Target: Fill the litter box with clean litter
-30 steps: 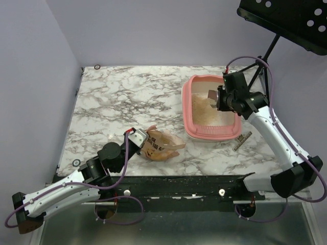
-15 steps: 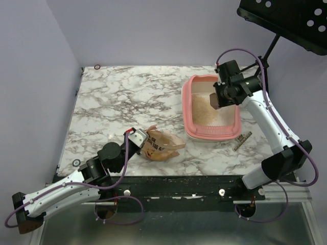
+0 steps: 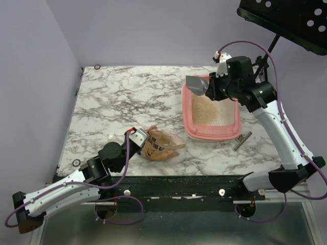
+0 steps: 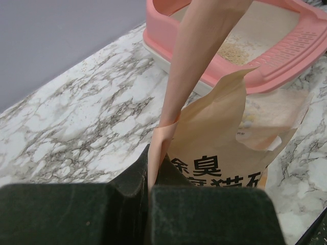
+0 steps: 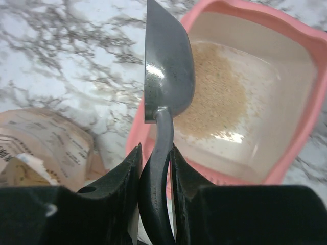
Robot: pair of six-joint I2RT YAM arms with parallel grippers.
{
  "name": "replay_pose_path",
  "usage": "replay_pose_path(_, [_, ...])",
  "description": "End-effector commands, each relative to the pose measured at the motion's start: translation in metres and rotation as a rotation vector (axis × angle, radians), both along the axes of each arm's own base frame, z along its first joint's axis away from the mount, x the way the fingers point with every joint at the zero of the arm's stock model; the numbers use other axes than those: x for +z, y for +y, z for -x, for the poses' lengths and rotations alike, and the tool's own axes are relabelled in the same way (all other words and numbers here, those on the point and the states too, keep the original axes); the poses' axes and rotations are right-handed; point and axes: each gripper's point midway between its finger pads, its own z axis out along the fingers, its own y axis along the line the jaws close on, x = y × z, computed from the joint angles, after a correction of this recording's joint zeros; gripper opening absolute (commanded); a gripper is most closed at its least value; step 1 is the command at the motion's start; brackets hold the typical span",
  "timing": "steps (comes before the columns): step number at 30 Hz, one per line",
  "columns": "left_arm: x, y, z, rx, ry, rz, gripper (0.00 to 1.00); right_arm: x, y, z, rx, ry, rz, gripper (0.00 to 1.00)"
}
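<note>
Okay, the litter (image 3: 209, 111) is loose, fine and light. It can't be pinched, it will spill off any tilted edge, so it has to go by scoop or pour. It lies as a thin patch on the floor of the litter box (image 3: 212, 136), which sits far right on the table (image 3: 127, 97). The box looks stiff but light, and I'd guess it slides if bumped. The right gripper (image 5: 156, 158) has its jaws clamped on the handle of the scoop (image 5: 168, 61), rigid metal, held over the box's far-left corner with no litter showing on it. The left gripper (image 4: 150, 178) has its jaws closed on the top edge of the bag (image 4: 230, 148), near centre. It is soft paper and crumples, so take hold at the lip. Count: one box, one bag, one scoop.
</note>
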Motion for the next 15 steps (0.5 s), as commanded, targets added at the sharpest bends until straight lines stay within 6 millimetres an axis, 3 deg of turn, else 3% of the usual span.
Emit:
replay_pose_path(1, [0.040,-0.005,-0.001,-0.008,-0.075,0.105,0.00,0.005,0.059,-0.016,0.180,-0.056,-0.204,0.00])
replay_pose_path(10, [0.035,-0.006,-0.004,-0.002,-0.074,0.081,0.00,-0.033,0.139,-0.059,0.253,-0.078,-0.398,0.00])
replay_pose_path(12, [0.033,-0.007,-0.005,-0.001,-0.072,0.075,0.00,-0.047,0.154,-0.070,0.260,-0.054,-0.390,0.00])
replay_pose_path(15, [0.030,-0.006,-0.006,0.008,-0.070,0.062,0.00,-0.087,0.171,-0.085,0.262,0.034,-0.363,0.00])
